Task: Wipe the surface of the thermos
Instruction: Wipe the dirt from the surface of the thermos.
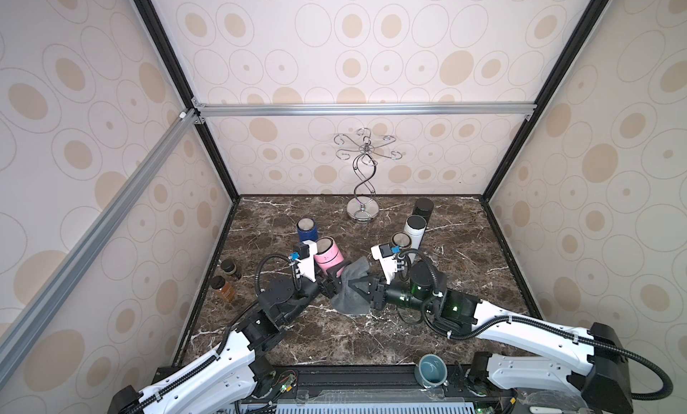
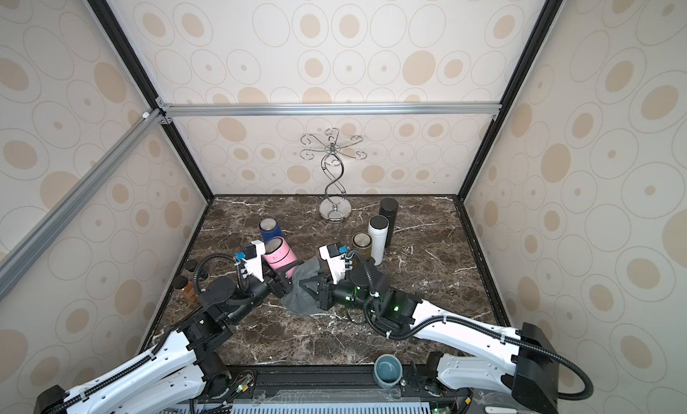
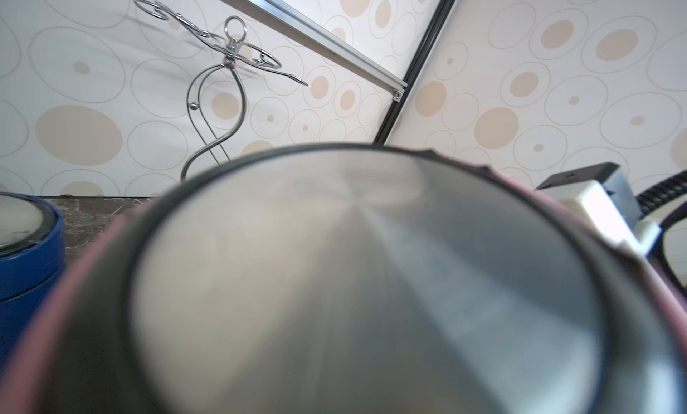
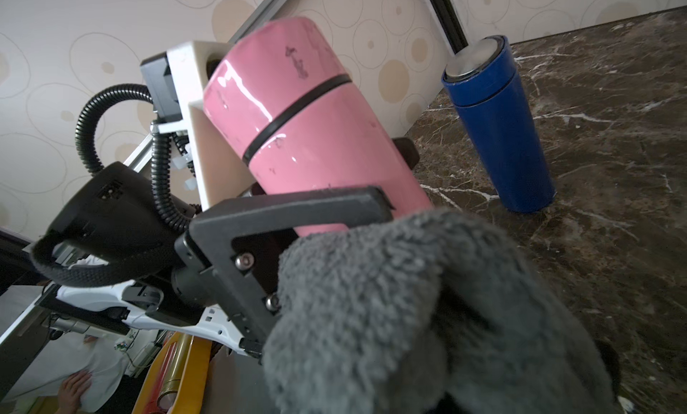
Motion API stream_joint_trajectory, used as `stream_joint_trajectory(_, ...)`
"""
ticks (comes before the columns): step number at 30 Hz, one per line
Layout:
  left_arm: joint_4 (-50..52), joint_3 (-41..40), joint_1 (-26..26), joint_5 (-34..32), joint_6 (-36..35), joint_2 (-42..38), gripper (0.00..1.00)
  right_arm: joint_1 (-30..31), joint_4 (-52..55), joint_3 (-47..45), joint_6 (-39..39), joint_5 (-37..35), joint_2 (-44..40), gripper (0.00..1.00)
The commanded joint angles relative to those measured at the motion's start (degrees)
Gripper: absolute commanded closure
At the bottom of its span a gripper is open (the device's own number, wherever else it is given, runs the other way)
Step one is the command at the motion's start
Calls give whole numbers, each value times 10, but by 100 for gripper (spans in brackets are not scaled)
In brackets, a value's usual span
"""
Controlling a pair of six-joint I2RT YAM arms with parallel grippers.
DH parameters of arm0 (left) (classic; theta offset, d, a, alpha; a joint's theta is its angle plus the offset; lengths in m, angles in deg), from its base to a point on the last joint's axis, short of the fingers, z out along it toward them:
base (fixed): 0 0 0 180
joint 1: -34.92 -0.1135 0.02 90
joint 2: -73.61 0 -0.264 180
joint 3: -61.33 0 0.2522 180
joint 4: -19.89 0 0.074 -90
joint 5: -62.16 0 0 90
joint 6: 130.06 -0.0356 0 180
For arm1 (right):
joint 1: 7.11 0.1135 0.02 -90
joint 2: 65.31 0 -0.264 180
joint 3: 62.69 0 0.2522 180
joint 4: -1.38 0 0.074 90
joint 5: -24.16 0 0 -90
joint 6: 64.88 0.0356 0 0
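Note:
A pink thermos [image 1: 329,258] [image 2: 281,257] [image 4: 308,126] with a black band and a steel lid [image 3: 353,282] is held tilted above the marble table. My left gripper [image 1: 332,279] [image 2: 281,282] is shut on its middle; one of its black fingers [image 4: 297,207] crosses the body in the right wrist view. My right gripper [image 1: 356,284] [image 2: 307,286] is shut on a grey fluffy cloth [image 1: 347,298] [image 2: 300,295] [image 4: 427,311], which lies bunched against the thermos's lower end. The cloth hides the right jaws in the right wrist view, and the lid hides the left jaws in the left wrist view.
A blue thermos [image 1: 306,230] [image 4: 498,133] stands just behind the pink one. White [image 1: 414,230], black [image 1: 423,207] and bronze [image 1: 401,242] thermoses stand at the right rear. A chrome stand [image 1: 363,178] rises at the back, two amber jars [image 1: 226,278] sit left, and a teal cup [image 1: 431,369] sits at the front edge.

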Motion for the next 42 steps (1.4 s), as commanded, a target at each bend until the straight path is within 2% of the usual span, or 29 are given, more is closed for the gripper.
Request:
stream_joint_trajectory(1,-111,22,15,52,41,-15,100,31,13,3,-13,-18,29,100)
stream_joint_trajectory(4,-110,24,12,36,36,-25,100,42,59,-21,-9,-54,16,100)
stream_joint_trajectory(10,-111,23,9,-40,49,-26,100,61,128,-48,-19,-111,-29,100)
stream_joint_trajectory(15,-110,34,9,-53,55,0,100,107,143,16,-91,-146,-4,100)
stream_joint_trajectory(21,-116,41,9,-49,64,18,100,144,118,100,-165,-180,69,100)
stream_joint_trajectory(26,-109,36,9,-52,66,9,100,143,117,118,-175,-317,132,100)
stream_joint_trajectory(30,-94,37,9,-60,55,-14,100,143,131,88,-146,-373,132,100)
stream_joint_trajectory(36,-61,51,9,-72,21,-34,100,143,192,40,-86,-374,74,100)
stream_joint_trajectory(42,-28,58,2,-60,-36,-50,100,130,176,9,-85,-277,-73,100)
